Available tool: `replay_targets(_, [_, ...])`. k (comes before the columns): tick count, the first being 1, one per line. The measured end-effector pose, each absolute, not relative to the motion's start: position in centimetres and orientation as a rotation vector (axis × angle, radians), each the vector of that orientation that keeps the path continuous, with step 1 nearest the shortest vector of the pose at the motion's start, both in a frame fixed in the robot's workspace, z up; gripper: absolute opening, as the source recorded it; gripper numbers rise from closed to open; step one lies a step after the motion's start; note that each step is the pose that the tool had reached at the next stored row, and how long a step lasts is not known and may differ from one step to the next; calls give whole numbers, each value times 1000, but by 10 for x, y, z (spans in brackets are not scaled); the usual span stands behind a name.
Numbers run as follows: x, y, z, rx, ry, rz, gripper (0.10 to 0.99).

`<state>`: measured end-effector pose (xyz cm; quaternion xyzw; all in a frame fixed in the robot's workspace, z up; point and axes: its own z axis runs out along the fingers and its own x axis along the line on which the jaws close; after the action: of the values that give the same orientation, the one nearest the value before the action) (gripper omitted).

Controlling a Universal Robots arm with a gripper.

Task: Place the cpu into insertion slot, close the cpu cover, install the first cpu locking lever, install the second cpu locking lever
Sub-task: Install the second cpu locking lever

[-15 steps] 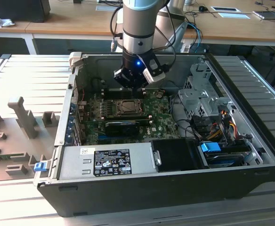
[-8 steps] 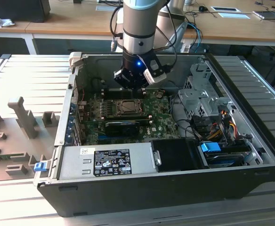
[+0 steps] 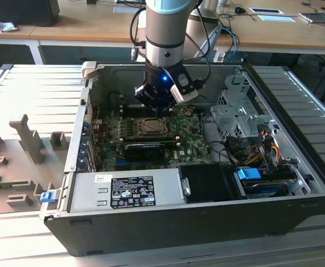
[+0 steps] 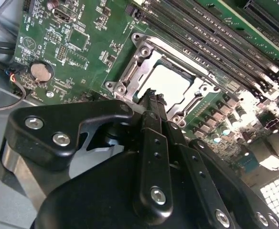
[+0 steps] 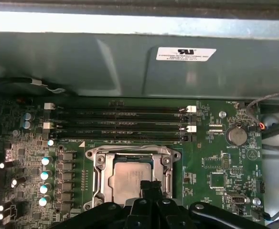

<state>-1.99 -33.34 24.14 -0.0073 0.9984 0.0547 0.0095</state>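
Observation:
The cpu (image 5: 127,180) lies flat in the insertion slot (image 5: 158,167) on the green motherboard, silvery top up; it also shows in the second wrist view (image 4: 172,82). The cpu cover (image 5: 130,155) is folded down around it, its metal frame (image 4: 130,76) framing the chip. My gripper (image 5: 151,185) hangs just above the socket's edge, fingers pressed together with nothing between them, its tip (image 4: 151,98) over the chip's rim. In the exterior view the gripper (image 3: 154,108) stands over the socket (image 3: 150,128) inside the open computer case.
Long black memory slots (image 5: 120,119) run beside the socket. A coin battery (image 5: 236,136) sits on the board. The case wall (image 5: 130,67) rises behind the slots. A power supply (image 3: 126,190), drive cage (image 3: 235,114) and cable bundle (image 3: 257,147) crowd the case.

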Motion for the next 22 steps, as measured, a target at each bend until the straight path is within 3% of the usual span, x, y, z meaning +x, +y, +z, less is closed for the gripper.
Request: replay_targets(22, [-20, -354, 248, -23, 3118, 171, 106])
